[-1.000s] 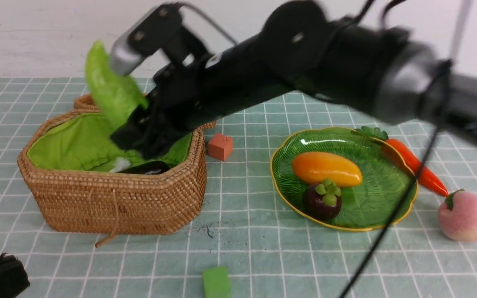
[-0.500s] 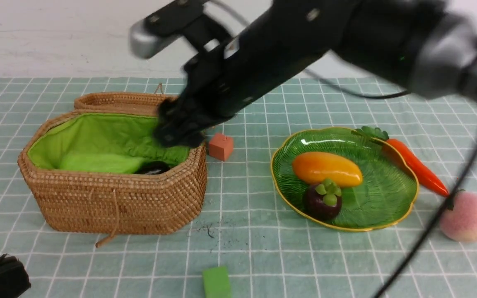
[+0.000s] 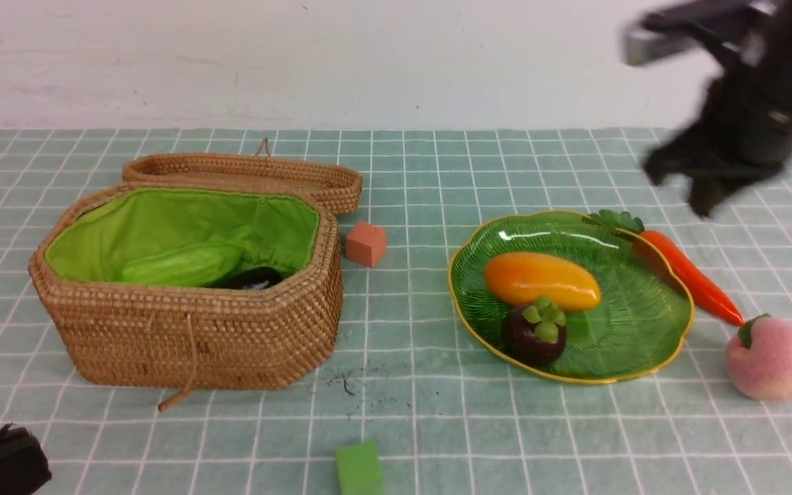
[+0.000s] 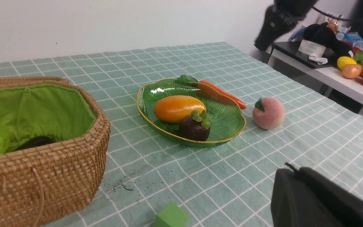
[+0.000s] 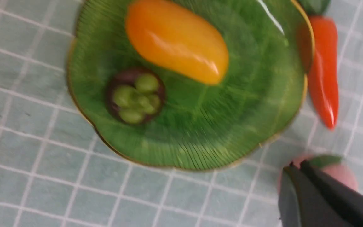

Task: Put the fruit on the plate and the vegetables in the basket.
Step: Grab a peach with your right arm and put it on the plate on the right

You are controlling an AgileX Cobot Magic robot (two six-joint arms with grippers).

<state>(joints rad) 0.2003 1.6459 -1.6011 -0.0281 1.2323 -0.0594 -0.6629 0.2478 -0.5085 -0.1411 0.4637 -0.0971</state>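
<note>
The wicker basket (image 3: pixel 190 330) holds the light green gourd (image 3: pixel 183 265) and a dark eggplant (image 3: pixel 253 278). On the green plate (image 3: pixel 643 323) lie the mango (image 3: pixel 542 280) and the mangosteen (image 3: pixel 535 333). The carrot (image 3: pixel 688 275) rests on the cloth against the plate's far right rim, and the peach (image 3: pixel 772 357) sits right of the plate. My right gripper (image 3: pixel 695 196) is blurred, high above the carrot. Its wrist view shows it (image 5: pixel 296 164) shut and empty over the peach (image 5: pixel 342 176). My left gripper (image 4: pixel 287 168) is shut and empty at the near left corner.
An orange-red cube (image 3: pixel 366 243) stands between basket and plate. A green cube (image 3: pixel 359 469) lies at the front edge. The basket's lid (image 3: pixel 245 172) lies open behind it. A side table (image 4: pixel 332 72) with more toys stands beyond the table's right edge.
My right arm has swung from over the basket to the far right, above the carrot. The gourd it held now lies in the basket, and its jaws have shut.
</note>
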